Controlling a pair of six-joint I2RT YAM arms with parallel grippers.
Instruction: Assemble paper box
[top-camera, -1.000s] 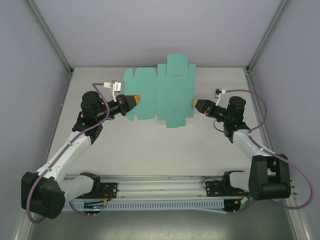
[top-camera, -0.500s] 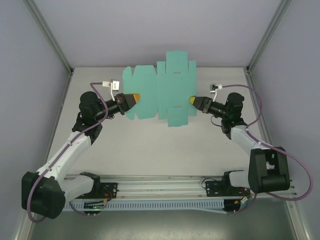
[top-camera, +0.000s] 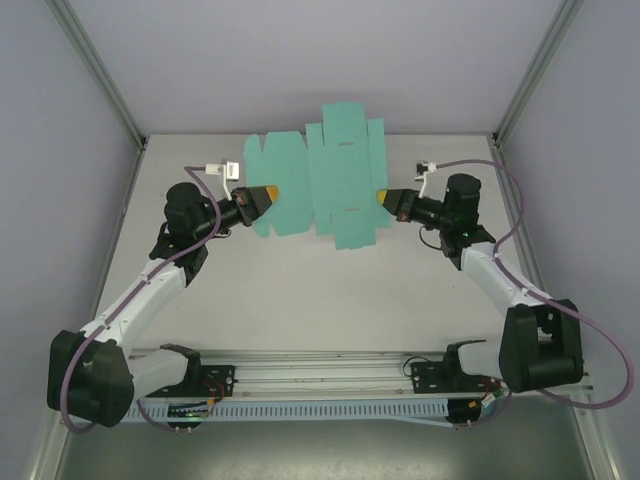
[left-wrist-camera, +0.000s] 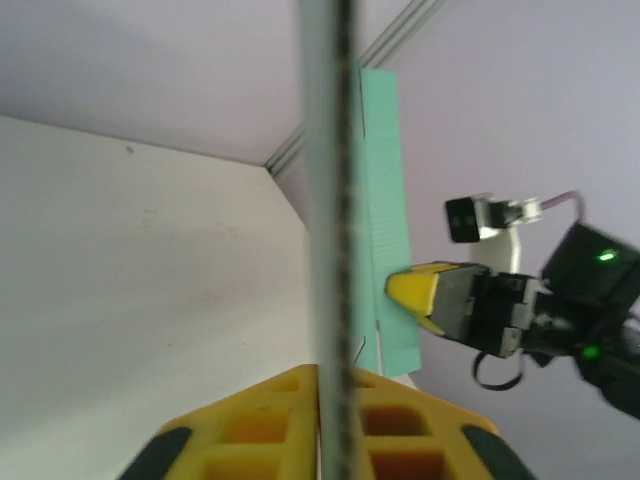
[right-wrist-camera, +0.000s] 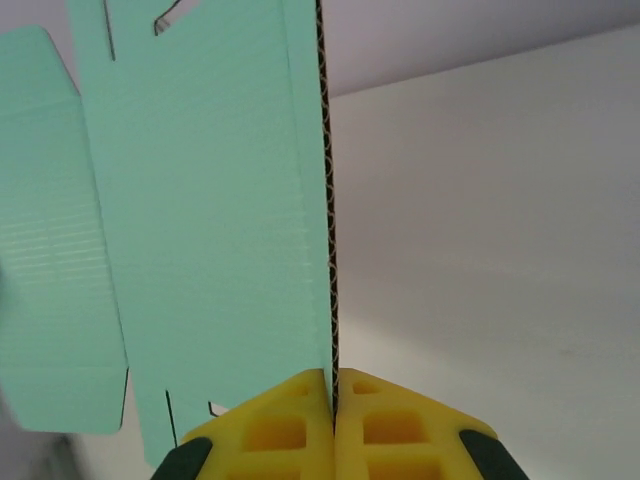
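Unfolded teal paper box (top-camera: 325, 180) spans the gap btwn left gripper (top-camera: 268, 195) & right gripper (top-camera: 385, 198), each clamped tight on a side edge. Thin corrugated card looks light, floppy, easily creased; edge grips nr fold lines seem best.

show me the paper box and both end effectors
paper box (top-camera: 335, 180), top external view, middle panel of the sheet
left end effector (top-camera: 268, 194), top external view, yellow tips on sheet's left edge
right end effector (top-camera: 382, 197), top external view, yellow tips on sheet's right edge
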